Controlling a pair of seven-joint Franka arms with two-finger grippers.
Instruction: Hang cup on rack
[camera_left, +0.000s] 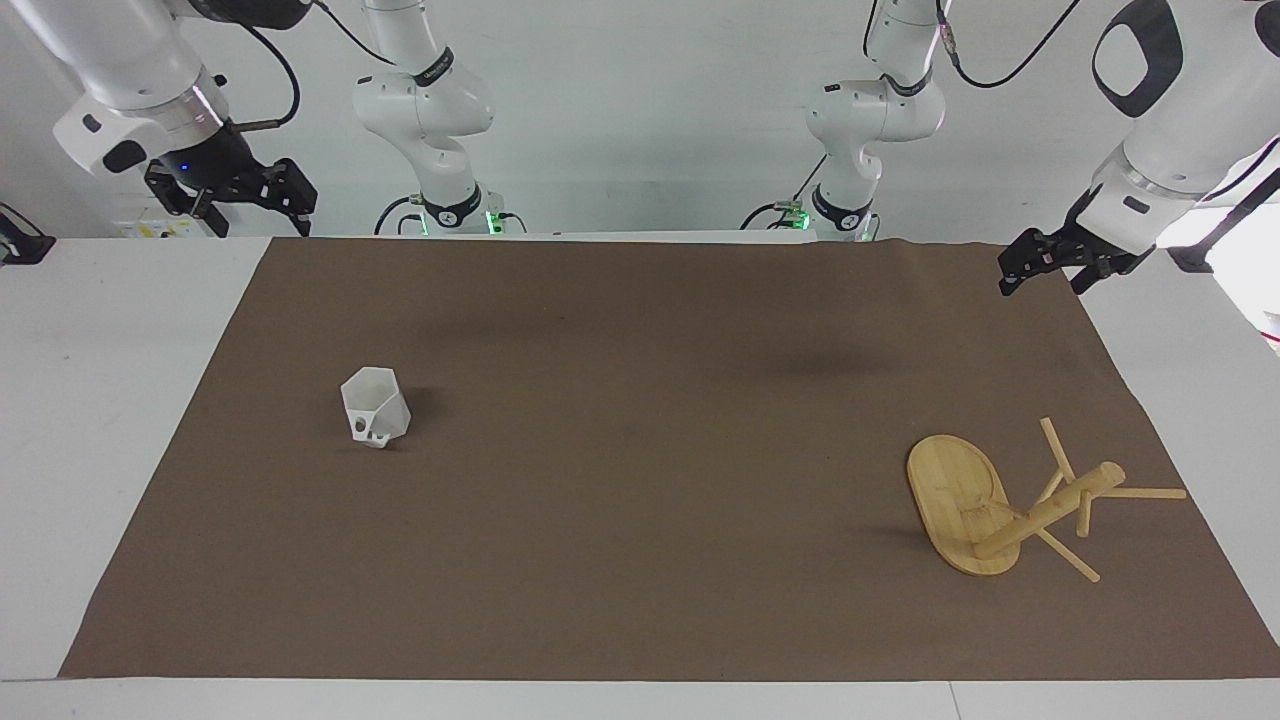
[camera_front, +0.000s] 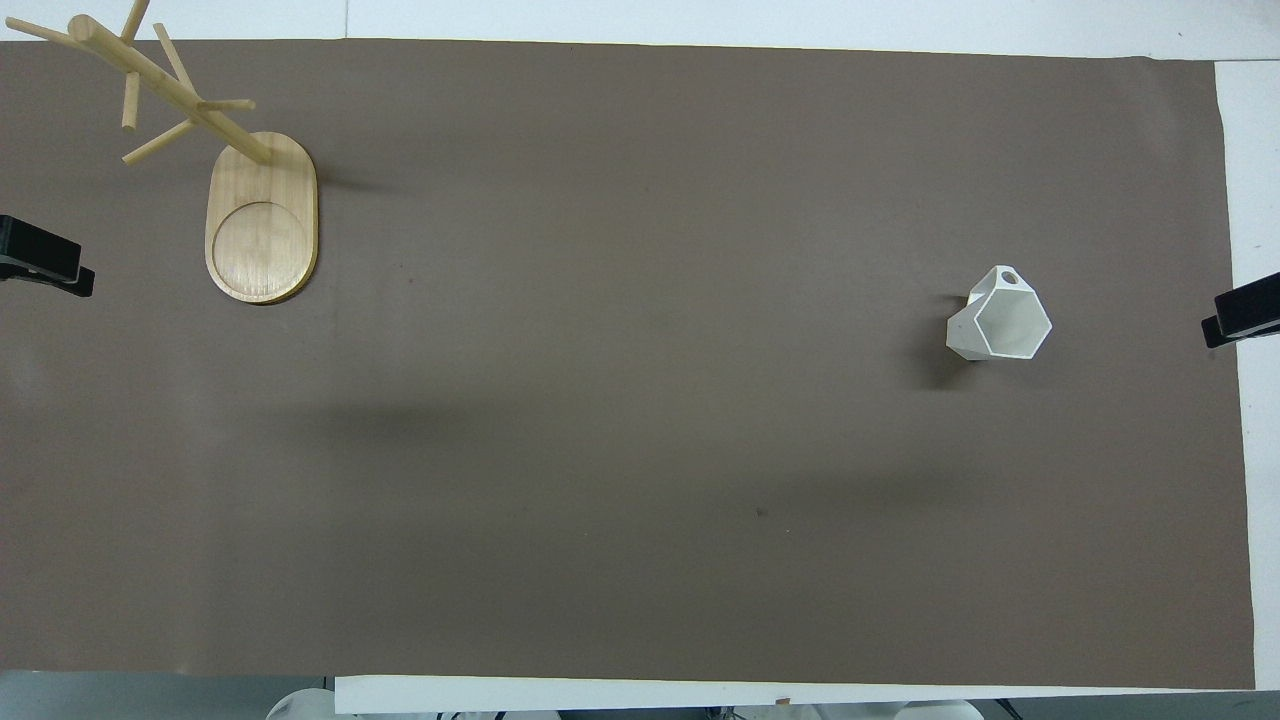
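Note:
The white faceted cup (camera_left: 376, 404) (camera_front: 1000, 322) stands rim up on the brown mat toward the right arm's end of the table. Its small looped handle points away from the robots. The bamboo rack (camera_left: 1010, 505) (camera_front: 255, 215) stands upright on its oval base toward the left arm's end, its pegs bare. My right gripper (camera_left: 255, 213) (camera_front: 1240, 315) hangs open in the air over the table's edge at its own end, well apart from the cup. My left gripper (camera_left: 1042, 283) (camera_front: 48, 268) hangs open over the mat's edge at its end, apart from the rack. Neither holds anything.
The brown mat (camera_left: 640, 520) (camera_front: 640, 450) covers most of the white table (camera_left: 110, 400). Both arm bases stand at the table's edge nearest the robots.

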